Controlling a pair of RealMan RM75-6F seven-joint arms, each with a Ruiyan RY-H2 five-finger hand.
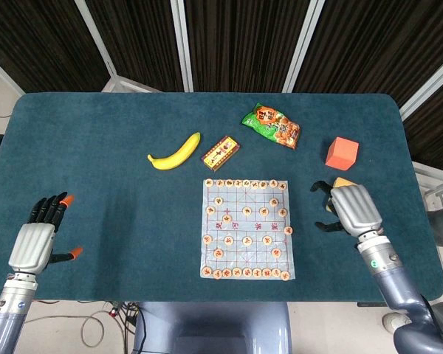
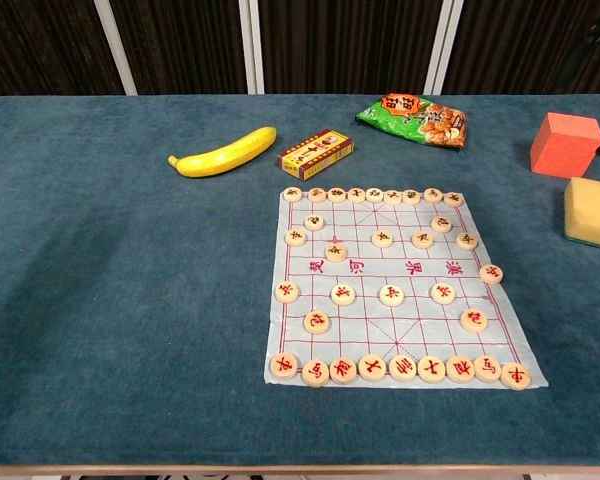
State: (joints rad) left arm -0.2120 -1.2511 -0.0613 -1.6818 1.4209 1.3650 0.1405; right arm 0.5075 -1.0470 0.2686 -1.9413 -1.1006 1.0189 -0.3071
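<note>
My right hand (image 1: 348, 209) hangs over the yellow sponge (image 1: 344, 181), palm down with its fingers half curled and holding nothing; only the sponge's far edge shows past it. In the chest view the sponge (image 2: 592, 212) lies uncovered on the cloth, so the hand is above it, not on it. An orange-red cube (image 1: 342, 153) stands just beyond the hand. My left hand (image 1: 35, 240) stays low at the table's front left, fingers spread and empty, far from every object.
A paper chess board (image 1: 245, 228) with several round wooden pieces lies at the middle front of the blue table (image 1: 96, 147). Behind it lie a banana (image 1: 176, 152), a small red-yellow box (image 1: 221, 153) and a green snack bag (image 1: 272, 125).
</note>
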